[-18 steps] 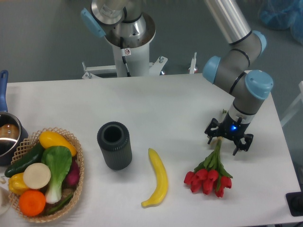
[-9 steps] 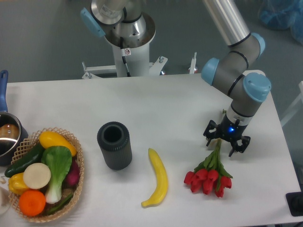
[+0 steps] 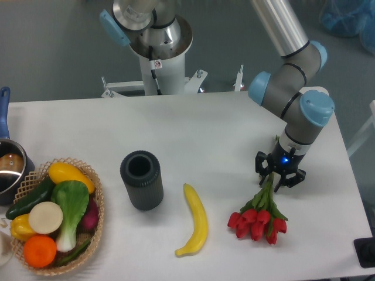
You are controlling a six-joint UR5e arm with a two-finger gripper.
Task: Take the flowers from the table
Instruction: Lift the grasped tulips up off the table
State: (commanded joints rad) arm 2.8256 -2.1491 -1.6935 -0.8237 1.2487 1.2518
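Observation:
The flowers (image 3: 258, 221), red tulips with green leaves and thin green stems, lie on the white table (image 3: 205, 132) at the front right, heads toward the front edge. My gripper (image 3: 272, 180) points down over the top end of the stems. Its black fingers have drawn part way in around the stems, still with a gap. The stem ends stick out behind the gripper. The tulip heads still rest on the table.
A yellow banana (image 3: 196, 220) lies left of the flowers. A dark ribbed cylinder cup (image 3: 141, 180) stands mid-table. A wicker basket (image 3: 94, 199) of vegetables and a pot (image 3: 9, 167) sit at the left edge. The arm's base (image 3: 158, 52) stands behind the table.
The gripper's fingers have drawn together from wide open to part way closed around the flower stems. The arm has shifted slightly left. The flowers have not moved.

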